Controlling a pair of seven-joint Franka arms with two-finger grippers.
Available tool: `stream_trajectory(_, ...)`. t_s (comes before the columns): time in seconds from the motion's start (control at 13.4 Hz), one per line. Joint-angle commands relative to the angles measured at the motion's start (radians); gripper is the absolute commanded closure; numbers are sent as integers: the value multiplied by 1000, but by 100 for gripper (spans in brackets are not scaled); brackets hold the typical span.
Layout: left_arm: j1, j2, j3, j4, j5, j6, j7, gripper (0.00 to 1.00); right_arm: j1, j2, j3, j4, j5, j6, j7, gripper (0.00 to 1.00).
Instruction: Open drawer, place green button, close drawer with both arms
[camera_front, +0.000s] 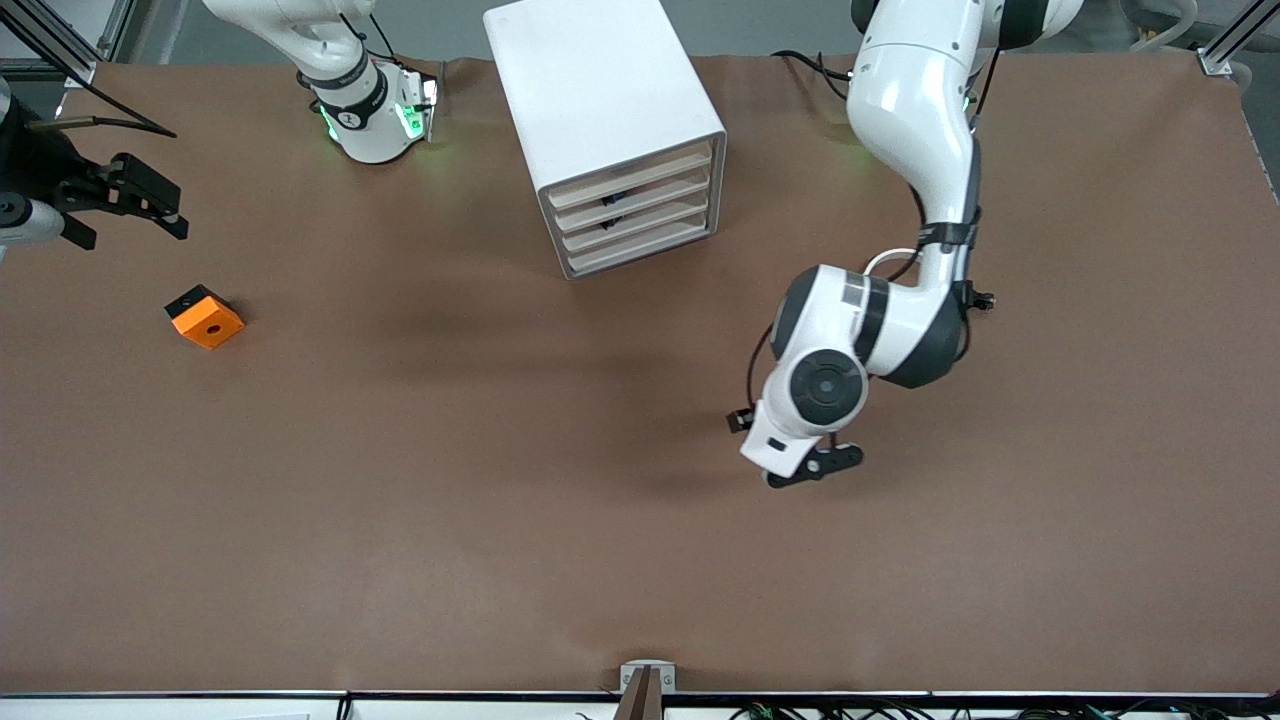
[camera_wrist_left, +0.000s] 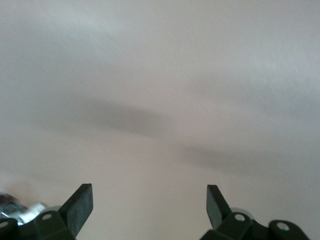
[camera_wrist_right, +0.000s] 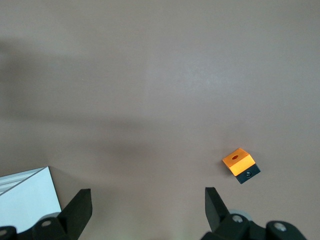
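Note:
The white cabinet (camera_front: 600, 90) stands on the table between the two arm bases, and all of its stacked drawers (camera_front: 640, 212) are pushed in. The button does not show in any view. My left gripper (camera_front: 815, 468) hangs open over bare brown table, nearer the front camera than the cabinet and toward the left arm's end. In the left wrist view, nothing lies between this left gripper's (camera_wrist_left: 150, 200) fingers. My right gripper (camera_front: 135, 228) is open over the right arm's end of the table. In its own wrist view the right gripper (camera_wrist_right: 148, 202) is empty.
An orange block (camera_front: 205, 318) with a hole and a black side lies on the table close to the right gripper. The right wrist view shows the same orange block (camera_wrist_right: 241, 164) and a corner of the cabinet (camera_wrist_right: 25, 200). Brown mat (camera_front: 500, 480) covers the table.

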Motion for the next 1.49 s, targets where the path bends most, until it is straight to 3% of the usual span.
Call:
stream_trajectory(0.0, -14, -23, 94, -18, -14, 5, 130, 0, -5, 16, 8, 25, -10, -16, -3, 0)
stream_trajectory(0.3, -14, -101, 225, -19, -14, 11, 335, 0, -7, 14, 10, 25, -10, -16, -3, 0)
stream_trajectory(0.45, -10, -151, 248, -22, -12, 5, 414, 0, -5, 14, 8, 25, -11, -16, -1, 0)
stream_trajectory(0.97, 82, -355, 257, -28, -9, -88, 503, 0, -7, 14, 8, 25, -11, -16, -1, 0)
stream_trajectory(1.19, 81, -409, 254, -27, 72, -122, 503, 0, -7, 16, 8, 27, -11, -16, -1, 0)
stream_trajectory(1.42, 86, -415, 256, -31, 78, -136, 502, 0, -7, 16, 8, 27, -11, -16, -1, 0)
